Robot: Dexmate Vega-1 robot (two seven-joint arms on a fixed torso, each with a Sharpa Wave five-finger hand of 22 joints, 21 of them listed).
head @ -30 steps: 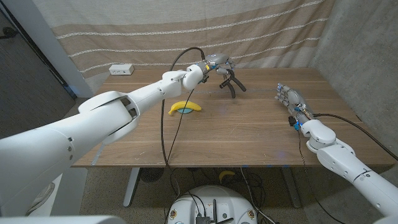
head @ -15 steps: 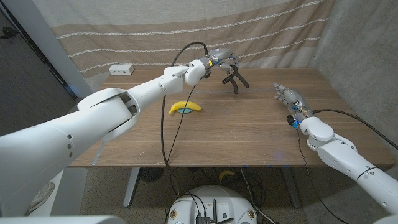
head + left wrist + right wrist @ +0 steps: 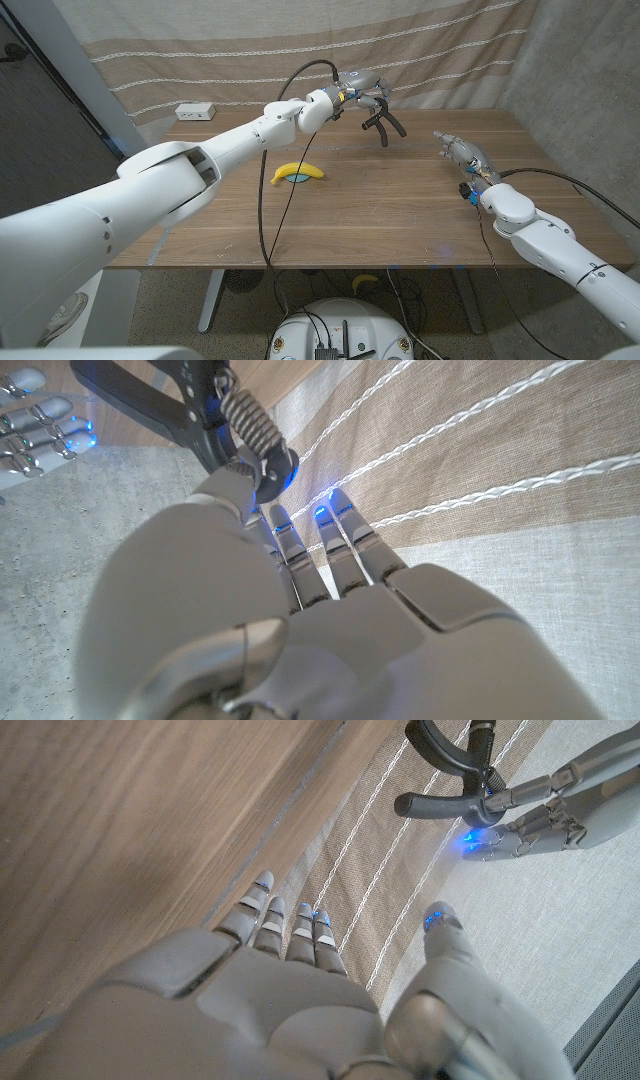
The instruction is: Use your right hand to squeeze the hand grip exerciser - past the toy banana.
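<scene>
A black hand grip exerciser (image 3: 383, 124) with a metal spring hangs above the table's far middle, past the yellow toy banana (image 3: 298, 173). My left hand (image 3: 360, 85) grips its spring end from above, and its handles point down. In the left wrist view the exerciser (image 3: 215, 420) sits at the fingertips of my left hand (image 3: 300, 610). Over the table's right side my right hand (image 3: 458, 150) has its fingers spread and holds nothing, some way right of the exerciser. In the right wrist view, past my right hand (image 3: 300, 1010), the exerciser (image 3: 460, 770) hangs from my left hand (image 3: 560, 805).
The wooden table (image 3: 400, 210) stands before a striped curtain. A white power strip (image 3: 195, 112) lies at the far left corner. A black cable runs from my left wrist down across the table's middle.
My left hand has lifted the exerciser and carried it to the right. My right hand has risen a little and edged toward it.
</scene>
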